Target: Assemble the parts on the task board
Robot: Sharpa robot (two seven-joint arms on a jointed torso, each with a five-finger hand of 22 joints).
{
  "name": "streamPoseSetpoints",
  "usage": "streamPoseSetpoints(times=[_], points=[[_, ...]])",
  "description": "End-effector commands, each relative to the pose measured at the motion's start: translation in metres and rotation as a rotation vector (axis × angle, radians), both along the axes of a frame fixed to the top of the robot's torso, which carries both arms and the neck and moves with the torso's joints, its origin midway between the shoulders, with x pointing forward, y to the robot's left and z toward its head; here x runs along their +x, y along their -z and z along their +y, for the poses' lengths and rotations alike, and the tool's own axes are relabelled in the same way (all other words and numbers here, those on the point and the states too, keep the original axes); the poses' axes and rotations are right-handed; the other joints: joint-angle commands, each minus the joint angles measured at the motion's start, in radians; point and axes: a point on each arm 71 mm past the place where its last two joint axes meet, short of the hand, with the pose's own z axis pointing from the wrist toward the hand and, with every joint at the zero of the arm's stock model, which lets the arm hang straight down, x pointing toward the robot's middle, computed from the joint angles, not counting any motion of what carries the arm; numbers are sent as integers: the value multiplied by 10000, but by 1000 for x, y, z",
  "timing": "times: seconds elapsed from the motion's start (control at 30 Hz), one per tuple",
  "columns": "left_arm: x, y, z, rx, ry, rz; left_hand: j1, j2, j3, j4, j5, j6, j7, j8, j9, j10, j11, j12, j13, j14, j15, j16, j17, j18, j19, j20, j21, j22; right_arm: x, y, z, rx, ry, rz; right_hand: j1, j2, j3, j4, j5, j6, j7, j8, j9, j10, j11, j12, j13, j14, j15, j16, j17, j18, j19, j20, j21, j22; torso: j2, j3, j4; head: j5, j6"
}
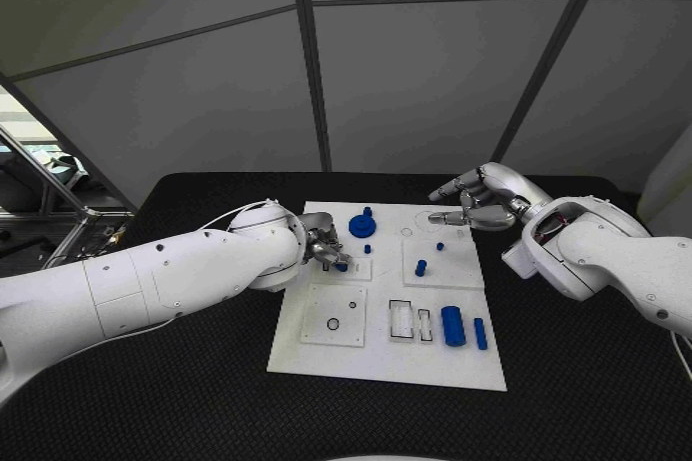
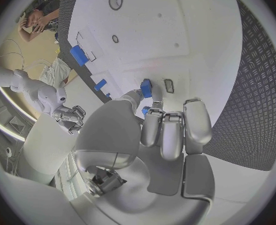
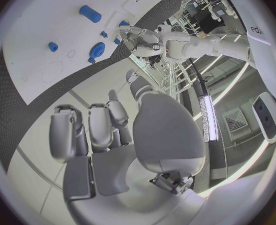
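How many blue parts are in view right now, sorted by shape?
Round blue disc: 1
Large blue cylinder: 1
Thin blue bar: 1
Small blue pegs: 4
Blue piece pinched by the left hand: 1
Total: 8

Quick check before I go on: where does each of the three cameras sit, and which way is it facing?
Head view: on the head, looking down at the task board; both arms show.
Left wrist view: behind the left hand, facing the board; its fingers pinch a small blue part.
Right wrist view: behind the right hand, above the board's far end.
Shared: board, blue gear, left hand.
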Motion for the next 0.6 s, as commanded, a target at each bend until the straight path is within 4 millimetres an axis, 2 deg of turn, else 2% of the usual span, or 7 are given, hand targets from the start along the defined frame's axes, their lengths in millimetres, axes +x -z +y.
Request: streamPoseSetpoints(times=[0.03, 0.17, 0.37, 0.6], points=[[-1, 4, -1, 215, 30, 307, -309, -123, 1548, -1501, -220, 224, -112, -54, 31, 428, -86, -17, 1887, 1007, -74, 65, 2408, -1141, 41, 6, 52, 26, 0, -2, 2, 19, -123, -82, -105, 15, -6, 1, 54, 61, -12, -28, 8, 66, -23, 5, 5, 146, -49, -58, 9, 163, -33, -12, -66, 319, 2, -3, -2, 5, -2], [-1, 5, -3, 230, 28, 390, -767, -220, 1289, -1234, -507, 375, -189, -107, 154, 483, -139, 88, 1949, 1022, -115, 115, 2456, -1154, 86, -24, 84, 116, 0, -2, 2, 20, -126, -82, -105, 15, -6, 1, 54, 61, -12, -28, 8, 66, -23, 5, 5, 146, -49, -58, 9, 163, -33, -12, -66, 319, -1, 2, -10, 4, -14], [0, 6, -3, 274, 11, 454, -1117, -337, 997, -889, -531, 535, -247, -154, 303, 550, -184, 248, 2031, 1044, -164, 187, 2526, -1181, 174, -70, 159, 270, 0, -2, 2, 10, -120, -66, -113, 17, -6, 1, 54, 61, -12, -29, 9, 71, -23, 13, 12, 152, -50, -47, 28, 159, -24, -13, -58, 332, 1, -1, 0, -6, -13], [1, 6, -3, 340, -27, 514, -1250, -388, 836, -665, -610, 633, -277, -168, 422, 596, -202, 363, 2085, 1061, -195, 245, 2583, -1210, 260, -101, 241, 419, 0, -2, 2, 10, -127, -61, -117, 19, -6, 2, 53, 61, -12, -29, 9, 90, -22, 42, 44, 175, -50, 27, 129, 136, 26, -13, 9, 428, 1, 0, 4, -15, -29]])
